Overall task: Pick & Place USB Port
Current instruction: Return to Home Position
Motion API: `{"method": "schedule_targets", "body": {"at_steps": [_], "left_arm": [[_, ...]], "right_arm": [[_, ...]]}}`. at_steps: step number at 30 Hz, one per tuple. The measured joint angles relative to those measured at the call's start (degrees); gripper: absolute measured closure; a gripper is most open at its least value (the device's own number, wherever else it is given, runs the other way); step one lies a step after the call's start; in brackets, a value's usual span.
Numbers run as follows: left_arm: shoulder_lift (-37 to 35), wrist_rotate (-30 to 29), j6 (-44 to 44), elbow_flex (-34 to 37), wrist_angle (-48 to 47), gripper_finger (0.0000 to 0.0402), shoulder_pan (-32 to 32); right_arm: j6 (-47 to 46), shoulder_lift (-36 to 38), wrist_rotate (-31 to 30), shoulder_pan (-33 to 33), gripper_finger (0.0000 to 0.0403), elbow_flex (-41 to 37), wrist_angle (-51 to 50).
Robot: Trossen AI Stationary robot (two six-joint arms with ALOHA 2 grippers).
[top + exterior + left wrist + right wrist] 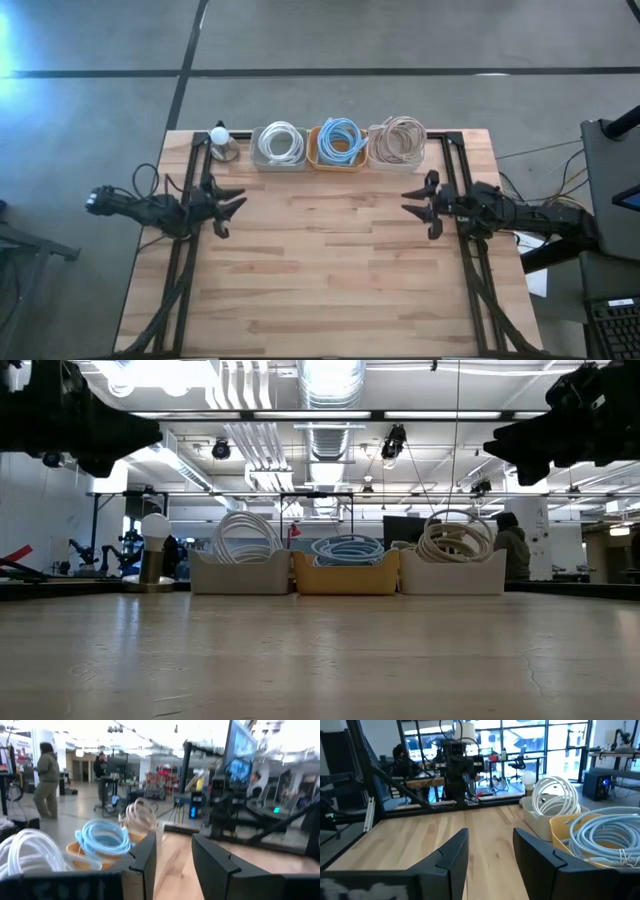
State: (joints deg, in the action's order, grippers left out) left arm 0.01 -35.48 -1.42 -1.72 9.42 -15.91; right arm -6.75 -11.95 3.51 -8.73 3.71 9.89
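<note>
Three bins stand in a row at the table's far edge. A pale bin holds a coiled white cable (280, 143), an orange bin holds a blue cable (340, 140), and another pale bin holds a beige cable (399, 138). My left gripper (232, 208) hovers open over the table's left side, above the wood. My right gripper (417, 208) hovers open over the right side, level with the left one. Both point toward the table's middle and hold nothing. The bins also show in the left wrist view (102, 840) and the right wrist view (600, 837).
A small lamp with a white round bulb (220, 140) stands on a metal base left of the bins. Bare wooden tabletop (325, 260) spreads between and in front of the arms. People stand in the room beyond the table (46, 777).
</note>
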Motion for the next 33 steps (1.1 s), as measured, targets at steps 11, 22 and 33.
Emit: {"method": "schedule_targets", "body": {"at_steps": [11,22,33], "left_arm": [[0.0,-0.13,0.52,0.88,-3.37,0.0284,0.01],[0.01,-0.47,1.64,1.18,-5.11,0.0284,0.01],[0.57,-0.45,1.67,1.25,-5.31,0.0284,0.01]], "right_arm": [[0.94,7.71,-0.04,0.0,0.0246,-3.22,-0.62],[-4.04,6.14,-0.13,0.0,0.0259,-3.2,-3.89],[-2.53,5.84,-0.2,0.0,0.026,-3.2,-3.89]]}}
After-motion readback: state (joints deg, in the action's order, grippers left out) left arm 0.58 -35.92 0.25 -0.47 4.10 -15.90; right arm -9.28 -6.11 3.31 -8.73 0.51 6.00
